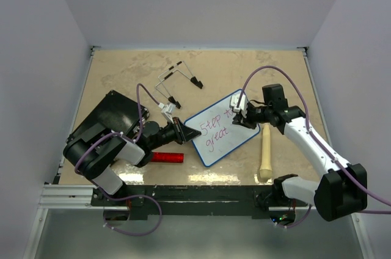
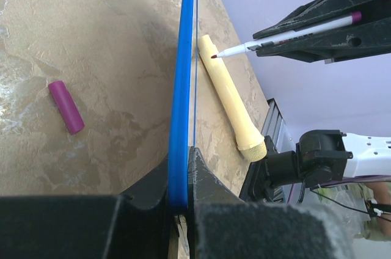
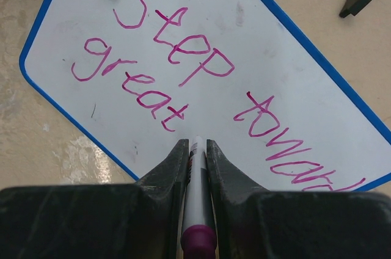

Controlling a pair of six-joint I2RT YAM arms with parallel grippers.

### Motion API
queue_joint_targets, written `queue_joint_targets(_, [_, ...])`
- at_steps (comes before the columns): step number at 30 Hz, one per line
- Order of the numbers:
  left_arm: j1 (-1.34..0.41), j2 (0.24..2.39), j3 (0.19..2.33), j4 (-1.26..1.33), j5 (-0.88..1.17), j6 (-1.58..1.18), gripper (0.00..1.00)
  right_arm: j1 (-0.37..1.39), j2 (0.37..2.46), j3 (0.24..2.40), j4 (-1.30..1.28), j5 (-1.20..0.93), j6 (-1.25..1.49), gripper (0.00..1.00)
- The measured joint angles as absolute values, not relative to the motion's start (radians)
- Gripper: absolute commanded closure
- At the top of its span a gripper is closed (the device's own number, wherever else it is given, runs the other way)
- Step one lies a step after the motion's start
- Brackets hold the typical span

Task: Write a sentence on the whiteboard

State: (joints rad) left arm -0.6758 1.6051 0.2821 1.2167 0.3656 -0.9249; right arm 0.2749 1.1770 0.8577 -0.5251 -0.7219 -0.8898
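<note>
Above the desk (image 1: 122,82), whiteboard (image 1: 238,134): light, stiff, slick-faced, likely to skid under pen pressure. Pinching its blue corner rim: left hand (image 1: 187,132), probably the best hold. Pressed around the marker (image 3: 195,179): right hand (image 3: 195,149), tip just clear of the whiteboard past "great" in the sentence (image 3: 195,72), 2 lines.

**Left arm** (image 1: 104,155): base at the near left, elbow folded out to the left, forearm reaching right, low over the desk.
**Left pincer** (image 1: 183,131): turned on its side, both fingers (image 2: 204,176) clamped on the left edge of the whiteboard (image 1: 223,134).
**Right arm** (image 1: 311,143): base at the near right, white link slanting far and left, wrist bent left.
**Right pincer** (image 1: 240,112): aimed down at the board face, fingers (image 3: 174,164) closed tight round a marker (image 3: 197,167), whose nib points past the tips.
</note>
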Motion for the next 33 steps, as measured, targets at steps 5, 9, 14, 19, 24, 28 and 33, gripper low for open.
queue_joint_targets(5, [-0.676, 1.606, 0.282, 1.218, 0.366, -0.925, 1.00, 0.275, 1.203, 0.858, -0.535, -0.716, -0.896, 1.00])
queue_joint_targets(9, [-0.676, 1.607, 0.282, 1.218, 0.366, -0.925, 1.00, 0.275, 1.204, 0.858, -0.553, -0.717, -0.910, 1.00])
queue_joint_targets(14, [-0.676, 1.610, 0.282, 1.224, 0.366, -0.925, 1.00, 0.275, 1.204, 0.858, -0.550, -0.705, -0.906, 1.00])
queue_joint_targets(19, [-0.676, 1.616, 0.282, 1.231, 0.366, -0.925, 1.00, 0.275, 1.204, 0.858, -0.543, -0.698, -0.900, 1.00])
queue_joint_targets(24, [-0.676, 1.617, 0.280, 1.233, 0.366, -0.926, 1.00, 0.275, 1.204, 0.858, -0.550, -0.697, -0.899, 1.00])
queue_joint_targets(28, [-0.677, 1.617, 0.279, 1.234, 0.364, -0.926, 1.00, 0.275, 1.204, 0.858, -0.550, -0.699, -0.899, 1.00])
queue_joint_targets(33, [-0.677, 1.617, 0.279, 1.234, 0.363, -0.929, 1.00, 0.275, 1.204, 0.858, -0.539, -0.698, -0.890, 1.00])
